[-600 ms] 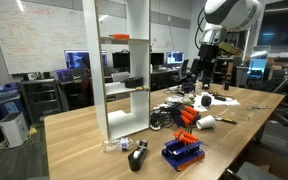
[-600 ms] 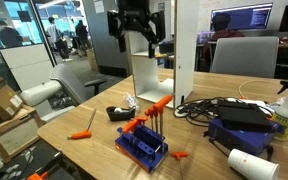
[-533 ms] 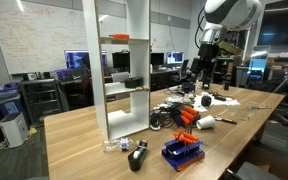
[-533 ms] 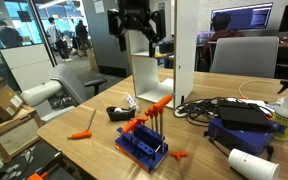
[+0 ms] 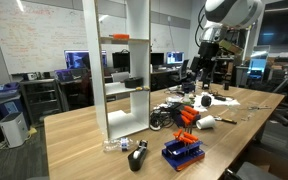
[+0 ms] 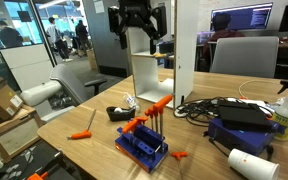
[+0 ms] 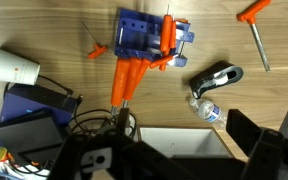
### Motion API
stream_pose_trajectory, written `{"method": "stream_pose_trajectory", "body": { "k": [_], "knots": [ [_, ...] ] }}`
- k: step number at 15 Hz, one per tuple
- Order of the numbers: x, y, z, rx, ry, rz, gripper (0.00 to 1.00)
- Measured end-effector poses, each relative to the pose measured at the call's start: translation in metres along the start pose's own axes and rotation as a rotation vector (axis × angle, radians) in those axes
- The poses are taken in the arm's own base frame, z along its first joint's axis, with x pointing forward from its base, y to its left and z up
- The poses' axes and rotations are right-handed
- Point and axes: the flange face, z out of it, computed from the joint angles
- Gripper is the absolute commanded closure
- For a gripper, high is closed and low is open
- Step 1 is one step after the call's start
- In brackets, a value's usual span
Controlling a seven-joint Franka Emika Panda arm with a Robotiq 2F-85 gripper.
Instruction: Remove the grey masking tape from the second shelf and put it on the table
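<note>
The tall white rack [image 5: 124,70] stands on the light wood table [image 5: 79,135]. A small dark grey flat thing [image 5: 135,82], apparently the grey masking tape, lies on the second shelf [image 5: 119,90]; its ring shape is too small to make out. My gripper [image 6: 136,42] is open and empty, held high beside the rack and well away from the shelf. In the wrist view my gripper [image 7: 174,165] looks down on the rack's white bottom shelf and the table [image 7: 54,25]. The tape is hidden in that view.
A blue tray of orange pieces [image 7: 144,40] [image 5: 182,150], an upright black gadget [image 5: 136,157] [image 7: 216,78], a small plastic bottle [image 7: 206,107], cables and a blue box [image 6: 239,122], a white cup [image 7: 9,66] and orange tools [image 6: 81,134] lie on the table. An orange thing [image 5: 119,37] sits on the upper shelf.
</note>
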Motion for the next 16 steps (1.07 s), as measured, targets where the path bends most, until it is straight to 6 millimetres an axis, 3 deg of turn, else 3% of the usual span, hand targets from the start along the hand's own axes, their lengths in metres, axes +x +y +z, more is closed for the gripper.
{"method": "stream_pose_trajectory", "body": {
  "k": [7,16],
  "knots": [
    [0.001,-0.007,0.003,-0.014,-0.011,-0.014,0.00],
    [0.011,-0.073,-0.037,-0.260,0.017,-0.257,0.00]
  ]
}}
